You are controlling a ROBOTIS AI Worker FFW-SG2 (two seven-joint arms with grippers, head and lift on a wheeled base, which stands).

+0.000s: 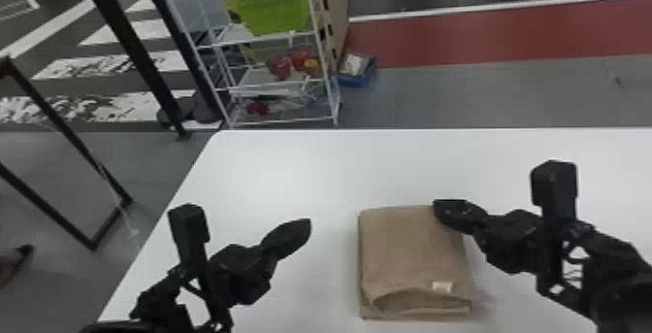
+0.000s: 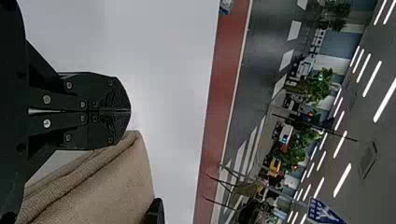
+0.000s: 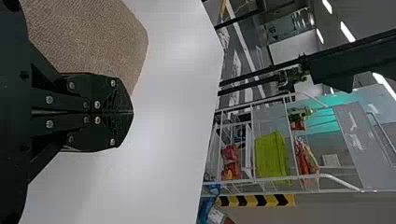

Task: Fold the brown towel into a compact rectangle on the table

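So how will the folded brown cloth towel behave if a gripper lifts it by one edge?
The folded brown cloth towel would probably sag, since its front fold already bows open. Its layers look loosely stacked, so they may slip apart. Lying flat and broad, it seems unlikely to roll or tip.

Head view downward; wrist views close, sideways; table (image 1: 291,172) shared.

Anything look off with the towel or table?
The brown towel looks untidy at its near edge: an upper layer arches, and a lower layer sticks out past it, so the stack isn't flush there. I see no spill on the white table.
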